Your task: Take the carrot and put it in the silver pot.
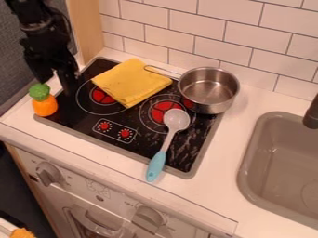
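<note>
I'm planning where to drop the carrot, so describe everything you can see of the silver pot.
The silver pot is round, shiny and metal-looking, upright and open, with no lid and nothing visible inside. It sits over the back right corner of the black stove, seemingly partly over the white counter. Its thin wire-like handle points left, the end at the yellow cloth's back edge; I can't tell whether they touch.

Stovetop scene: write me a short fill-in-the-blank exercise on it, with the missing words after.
The cloth on the stovetop is ____. The carrot has a ____ top. In the camera view, the spoon lies to the ____ of the carrot. The silver pot stands ____, not tipped over.

Missing words: yellow; green; right; upright.
</note>
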